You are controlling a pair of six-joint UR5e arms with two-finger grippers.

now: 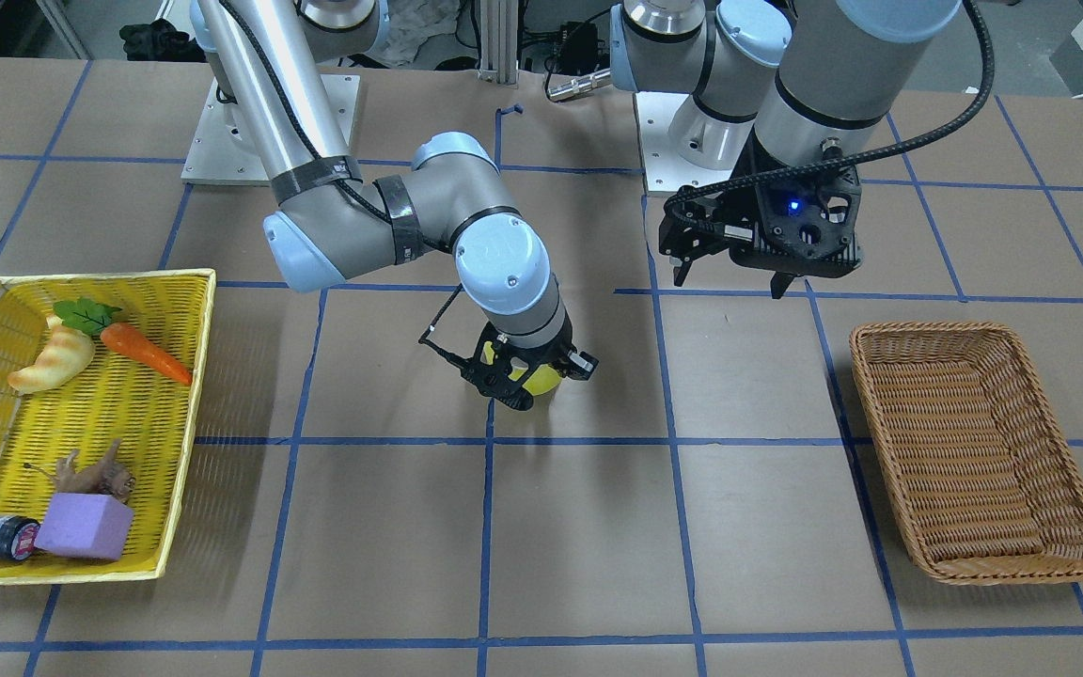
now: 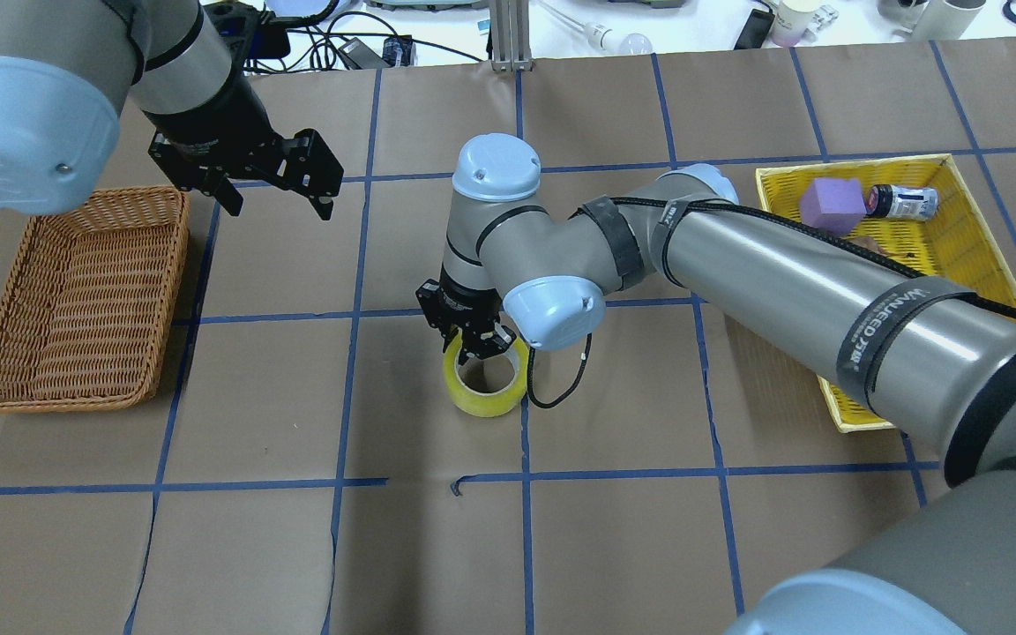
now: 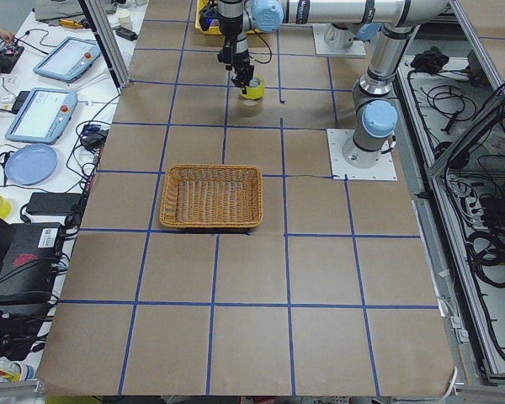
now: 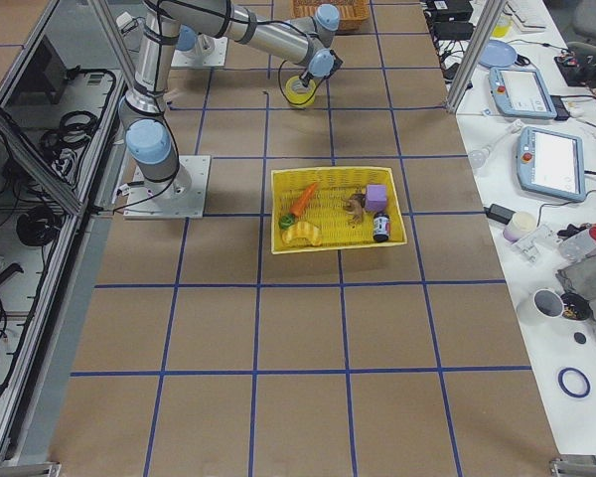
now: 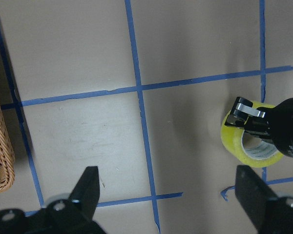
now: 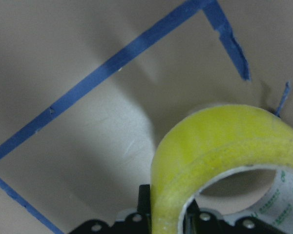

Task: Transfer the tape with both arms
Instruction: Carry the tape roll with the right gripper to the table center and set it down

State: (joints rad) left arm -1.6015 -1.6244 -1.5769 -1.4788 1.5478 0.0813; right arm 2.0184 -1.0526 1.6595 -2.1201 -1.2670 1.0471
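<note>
Nearest the robot, the right arm [image 2: 773,282] is reaching out over the brown paper-covered surface [image 2: 614,529] toward its middle, with the wrist pointing down at a slight tilt. Its jaws are clenching the wall of the tape [image 2: 483,397]. One finger is dipping inside the white core and the other is pressing on the yellow outside, and the right wrist view is showing that wall pinched between them. The tape is lying flat, hole up, at the middle of the surface, just beside a blue grid line [image 2: 526,441]. I cannot tell whether it is resting on the surface or hanging just off it.

Farther out, a brown wicker basket [image 2: 76,291] is sitting on the robot's left, well apart from the tape. On the robot's right, a yellow basket [image 2: 975,229] is holding a purple block [image 2: 830,205], a small dark can [image 2: 905,203], a carrot [image 1: 147,353] and a croissant [image 1: 53,362].

Farthest out, the left arm [image 2: 190,79] is hovering above the surface near the brown basket's far corner. Its jaws are hanging released, with the fingers [image 5: 88,185] spread wide and a blue light glowing on the housing.
</note>
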